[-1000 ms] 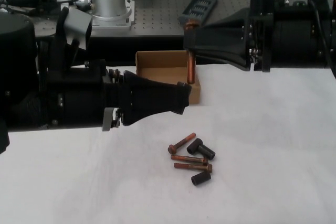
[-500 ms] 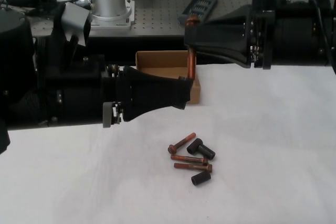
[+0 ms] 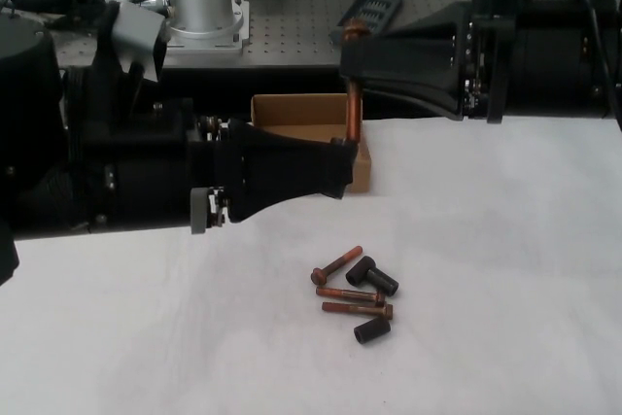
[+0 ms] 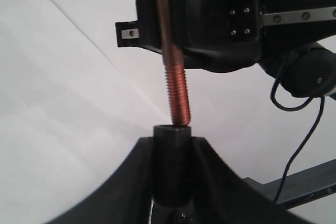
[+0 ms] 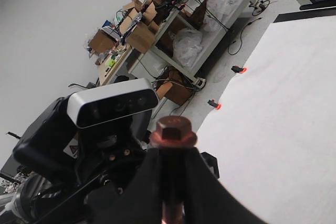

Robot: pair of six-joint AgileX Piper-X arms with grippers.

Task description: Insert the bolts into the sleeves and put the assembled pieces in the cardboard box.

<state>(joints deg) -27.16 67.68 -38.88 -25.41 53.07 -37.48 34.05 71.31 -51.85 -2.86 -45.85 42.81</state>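
Copper bolt [image 4: 173, 85] tip meets the sleeve [image 4: 172, 171] mouth; right end effector [image 5: 172, 161] grips it, left end effector [image 4: 172, 148] grips the sleeve. I'd lower slowly, axes aligned.

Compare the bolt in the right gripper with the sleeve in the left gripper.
The bolt is copper-coloured, threaded and thin; the sleeve is black, smooth and thicker. The right gripper holds the bolt above; the left gripper holds the sleeve below. Both stand roughly upright, in line.
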